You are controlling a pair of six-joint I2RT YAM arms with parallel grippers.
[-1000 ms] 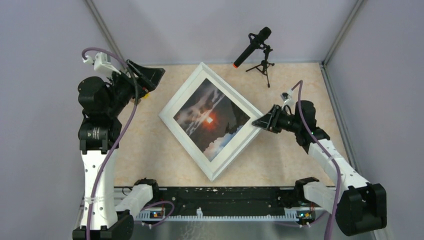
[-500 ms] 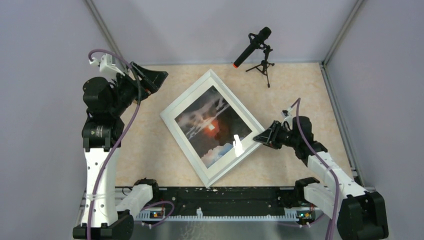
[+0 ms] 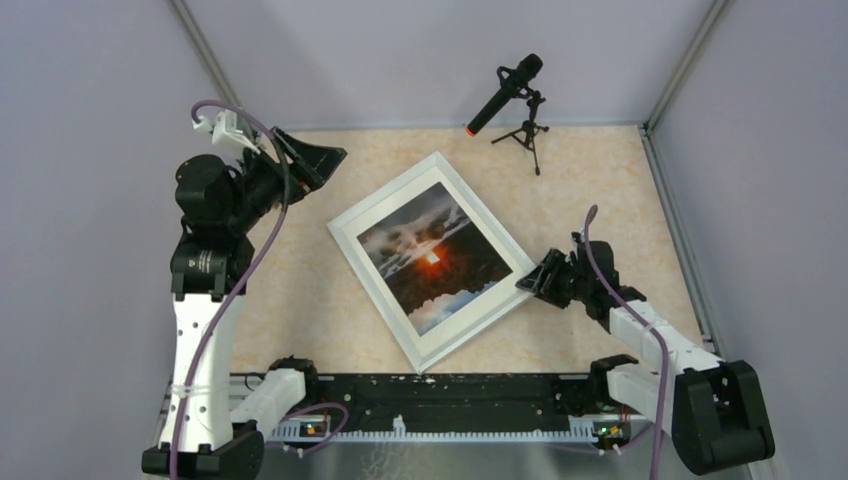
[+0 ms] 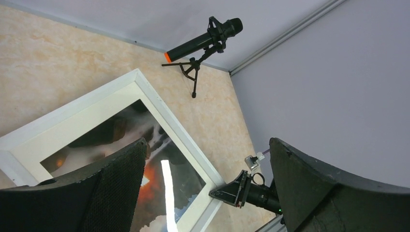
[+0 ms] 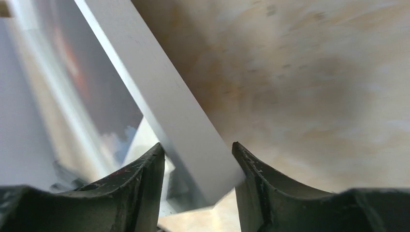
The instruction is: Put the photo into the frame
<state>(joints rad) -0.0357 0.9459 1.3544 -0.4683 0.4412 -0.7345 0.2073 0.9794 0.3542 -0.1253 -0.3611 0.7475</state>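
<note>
Since a second ago the frame (image 3: 476,320) has swung round and slid toward 5 o'clock on the table (image 3: 600,180). Its far corner has moved nearer the microphone (image 3: 505,92), and the right gripper (image 3: 527,284) has travelled with the 4 o'clock corner toward the arm bases. The left gripper (image 3: 322,160) has drifted a little toward 3 o'clock.

The frame is tilted and askew near the table's middle, with the photo (image 3: 432,258) face up inside it, ringed by a white mat border (image 3: 372,262). Loading looks done, so the step in hand seems to be the final placing of the assembled frame.

In the right wrist view the fingers (image 5: 145,183) straddle the moulding's corner at a middling gap. Whether they pinch it or have just let go, I cannot tell. The left gripper hangs at 10 o'clock of the frame, well apart from it, jaws spread wide and empty.

The next move probably calls for the right jaws to spread clear of the moulding and back off toward 4 o'clock, without catching the corner and dragging the frame again.
</note>
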